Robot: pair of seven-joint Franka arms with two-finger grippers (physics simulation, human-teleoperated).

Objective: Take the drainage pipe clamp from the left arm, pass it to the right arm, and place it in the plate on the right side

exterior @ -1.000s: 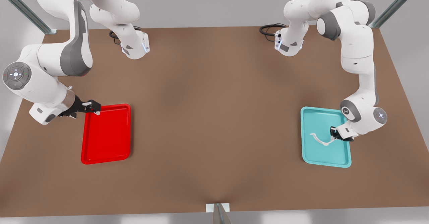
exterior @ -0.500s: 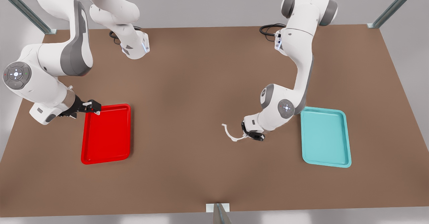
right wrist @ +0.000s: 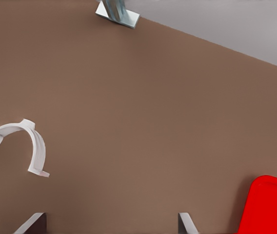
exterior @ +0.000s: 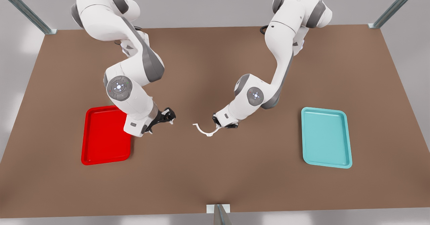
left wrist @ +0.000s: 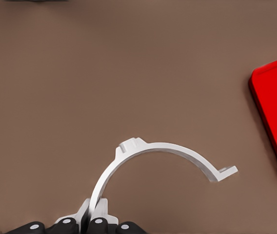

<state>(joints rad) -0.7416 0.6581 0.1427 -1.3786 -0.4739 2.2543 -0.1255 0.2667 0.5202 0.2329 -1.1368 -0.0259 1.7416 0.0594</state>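
Observation:
The drainage pipe clamp point(exterior: 203, 130), a thin white half-ring with end tabs, hangs just above the middle of the brown table. My left gripper point(exterior: 217, 126), on the arm at the front view's right, is shut on one end of it; the left wrist view has the clamp point(left wrist: 153, 148) arching away from the gripper point(left wrist: 93, 214). My right gripper point(exterior: 170, 116) is open a short way off toward the front view's left, facing the clamp point(right wrist: 31, 139) with nothing between its fingers point(right wrist: 36, 222). The red plate point(exterior: 104, 151) lies behind that arm, partly covered by it.
A cyan tray point(exterior: 326, 137) lies on the table at the front view's right. A metal bracket point(exterior: 218, 211) sits at the table's near edge. Metal posts stand at the far corners. Bare tabletop stretches between the two trays.
The left gripper carried the clamp from over the cyan tray to the table's middle. The right arm swung from the red plate's far corner toward the middle, facing the clamp.

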